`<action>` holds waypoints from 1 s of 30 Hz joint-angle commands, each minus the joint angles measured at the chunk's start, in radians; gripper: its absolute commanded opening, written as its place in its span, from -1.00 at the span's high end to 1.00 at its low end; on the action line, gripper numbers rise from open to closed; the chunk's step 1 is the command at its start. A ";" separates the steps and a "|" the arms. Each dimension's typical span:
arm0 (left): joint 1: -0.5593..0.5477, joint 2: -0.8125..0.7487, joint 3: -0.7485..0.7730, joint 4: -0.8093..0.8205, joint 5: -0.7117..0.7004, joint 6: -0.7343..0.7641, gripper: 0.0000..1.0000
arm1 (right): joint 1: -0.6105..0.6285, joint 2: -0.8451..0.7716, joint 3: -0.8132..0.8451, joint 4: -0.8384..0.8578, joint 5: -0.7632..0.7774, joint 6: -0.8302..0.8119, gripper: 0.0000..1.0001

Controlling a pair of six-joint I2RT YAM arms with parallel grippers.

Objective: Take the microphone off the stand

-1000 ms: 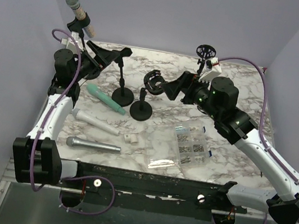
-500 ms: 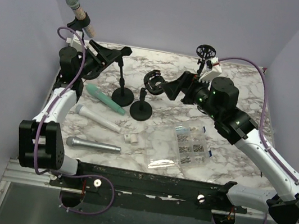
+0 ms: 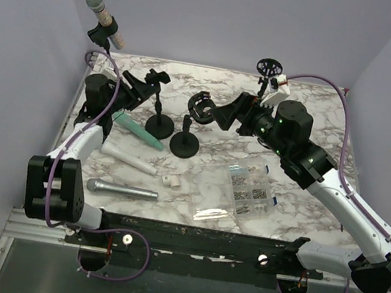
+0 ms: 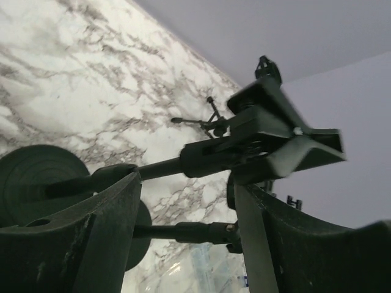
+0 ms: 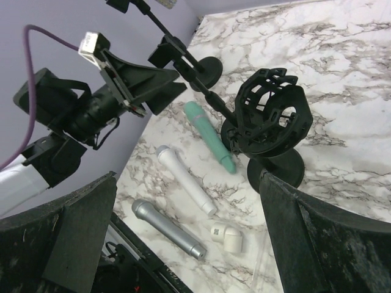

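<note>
The microphone [image 3: 101,15], grey-headed with a beige body, is clipped upright in a tall stand [image 3: 105,41] at the back left corner. My left gripper [image 3: 150,82] is open and empty, to the right of and below that microphone. In the left wrist view its jaws [image 4: 186,183] frame the rod of a small empty clip stand [image 4: 177,163]. My right gripper [image 3: 216,112] is open and empty, just right of a black shock-mount stand [image 3: 199,107], which also shows in the right wrist view [image 5: 272,116].
Teal [image 3: 139,129], white [image 3: 128,157] and silver [image 3: 122,189] microphones lie at front left. A small white part [image 3: 170,181] and a clear compartment box of screws [image 3: 248,192] lie near the middle. Another stand [image 3: 269,67] is at the back.
My left gripper has come down at the small clip stand. The right arm has not moved.
</note>
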 commanded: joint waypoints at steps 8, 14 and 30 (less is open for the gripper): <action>-0.005 -0.013 0.011 -0.144 -0.046 0.107 -0.29 | 0.004 0.001 -0.008 0.022 -0.025 0.012 -1.00; -0.008 -0.147 0.010 -0.136 0.005 0.132 -0.76 | 0.004 -0.006 -0.008 0.018 -0.013 0.007 -1.00; 0.011 -0.013 0.199 -0.211 -0.067 0.035 -0.83 | 0.004 -0.018 -0.006 0.019 -0.013 0.013 -1.00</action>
